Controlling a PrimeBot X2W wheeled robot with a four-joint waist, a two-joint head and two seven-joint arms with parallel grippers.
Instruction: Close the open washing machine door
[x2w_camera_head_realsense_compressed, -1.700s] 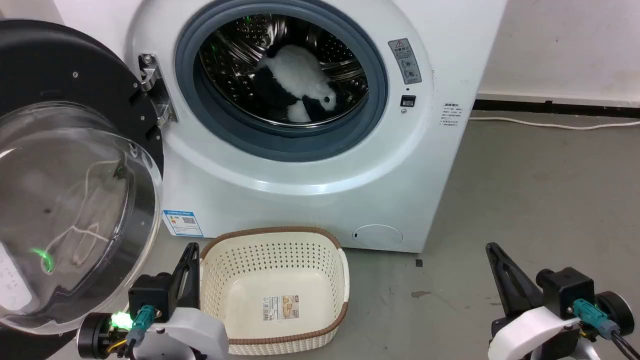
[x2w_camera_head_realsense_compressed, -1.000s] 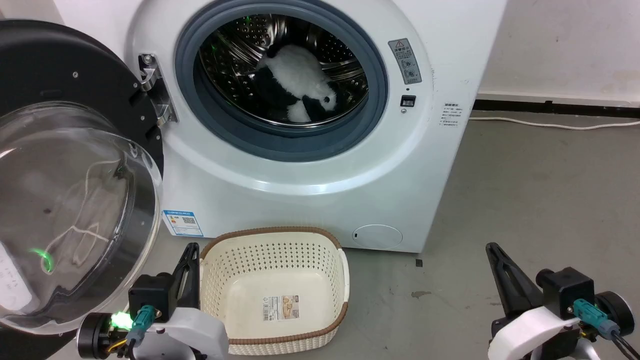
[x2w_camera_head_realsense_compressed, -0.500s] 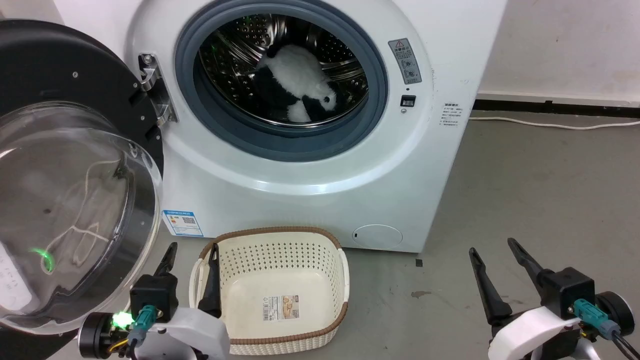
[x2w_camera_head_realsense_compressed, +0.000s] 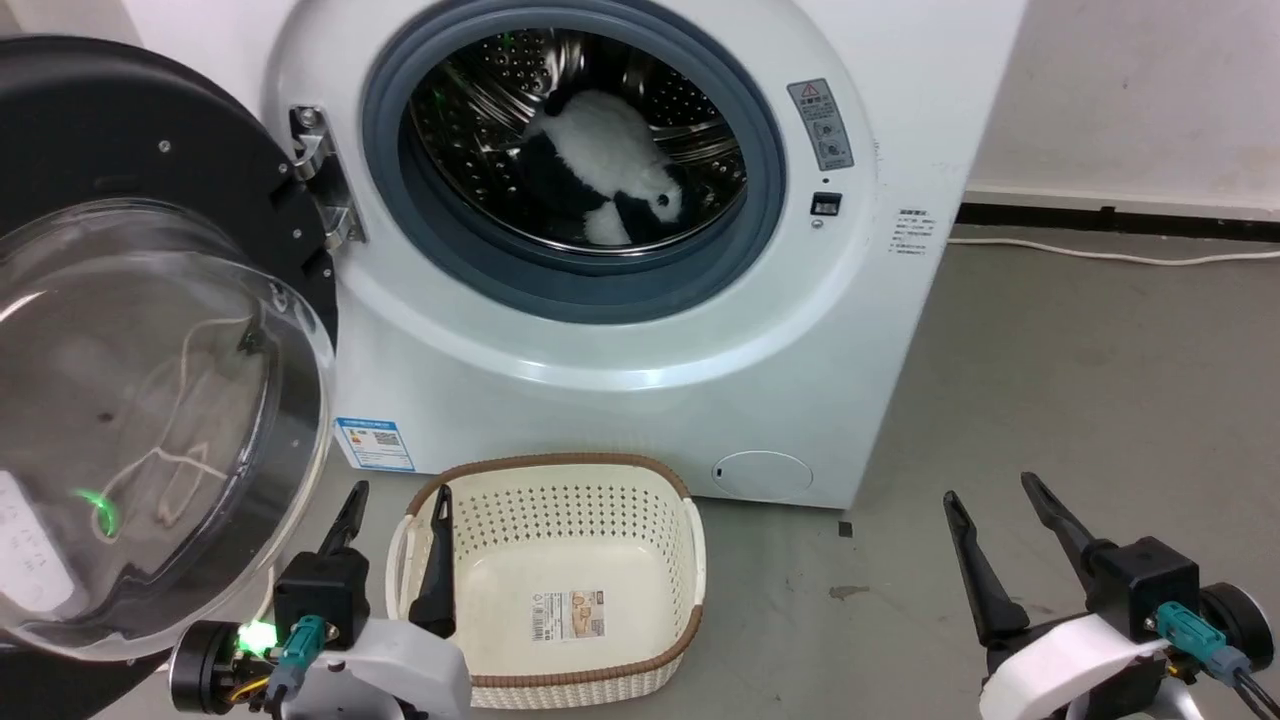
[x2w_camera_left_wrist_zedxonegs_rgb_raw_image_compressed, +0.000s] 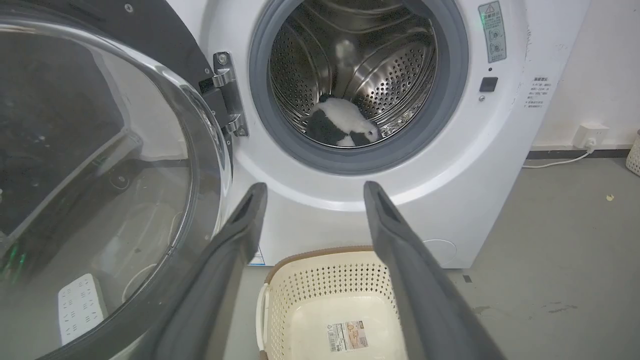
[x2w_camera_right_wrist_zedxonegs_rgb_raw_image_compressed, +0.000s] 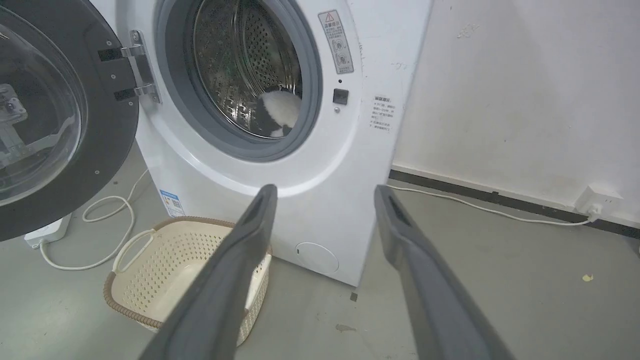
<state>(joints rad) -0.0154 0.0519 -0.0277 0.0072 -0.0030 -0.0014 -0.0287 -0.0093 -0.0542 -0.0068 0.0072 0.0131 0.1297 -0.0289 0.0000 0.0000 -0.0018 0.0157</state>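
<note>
**Left hand (x2w_camera_head_realsense_compressed: 400, 490), right hand (x2w_camera_head_realsense_compressed: 988, 490): both wide, holding nothing**

Low in the head view, fingers spread over the grey floor (x2w_camera_head_realsense_compressed: 1050, 380), the left one by the left rim of the basket (x2w_camera_head_realsense_compressed: 560, 462). Behind, a white wall (x2w_camera_head_realsense_compressed: 1130, 90) with a white cable (x2w_camera_head_realsense_compressed: 1100, 255) along its foot. Door (x2w_camera_head_realsense_compressed: 150, 340) open, out to the left of the washer (x2w_camera_head_realsense_compressed: 620, 400) on its hinge (x2w_camera_head_realsense_compressed: 325, 190). In the drum (x2w_camera_head_realsense_compressed: 480, 90), a black-and-white plush toy (x2w_camera_head_realsense_compressed: 610, 150). Before the washer, the cream basket, a label (x2w_camera_head_realsense_compressed: 568, 615) on its bottom.
</note>
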